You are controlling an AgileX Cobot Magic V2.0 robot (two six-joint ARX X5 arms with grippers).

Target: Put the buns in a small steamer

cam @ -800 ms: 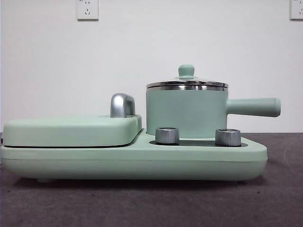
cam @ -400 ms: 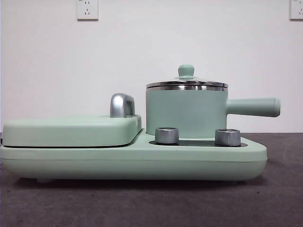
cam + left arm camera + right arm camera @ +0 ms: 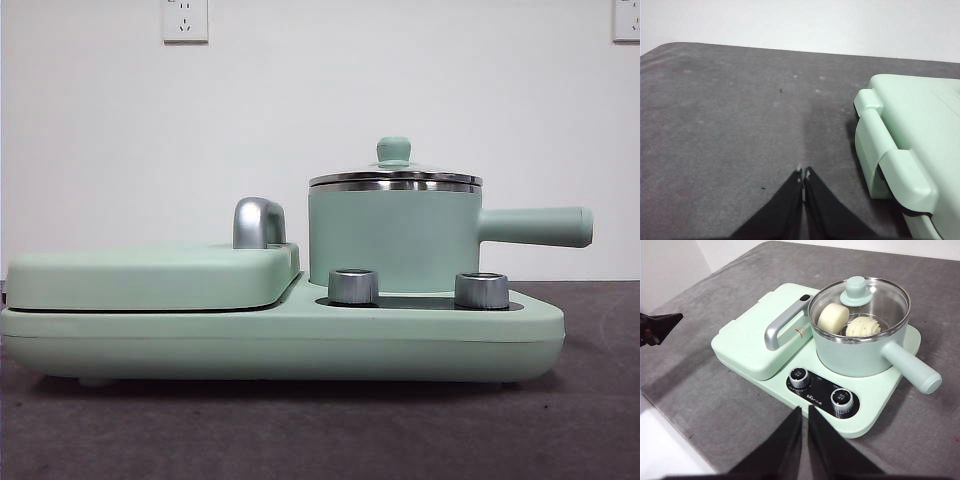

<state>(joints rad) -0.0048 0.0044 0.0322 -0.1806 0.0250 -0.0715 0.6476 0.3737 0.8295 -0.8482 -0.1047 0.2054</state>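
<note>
From the front, the steamer's (image 3: 395,235) wall hides its contents. The right wrist view shows two buns inside it under the glass lid (image 3: 858,300): one smooth bun (image 3: 833,317), one ridged bun (image 3: 863,326). Two knobs (image 3: 799,376) sit before the steamer. Both the left gripper (image 3: 803,174) and the right gripper (image 3: 804,410) are clenched, empty, away from the steamer.

The mint-green cylindrical steamer pot (image 3: 395,240) (image 3: 860,347) is seen level and near from the front, and obliquely from above by the right wrist.

mint-green steamer (image 3: 860,347) w/ steel rim, cream bun (image 3: 833,317), white ridged bun (image 3: 863,326), dark grey table (image 3: 715,405)
</note>
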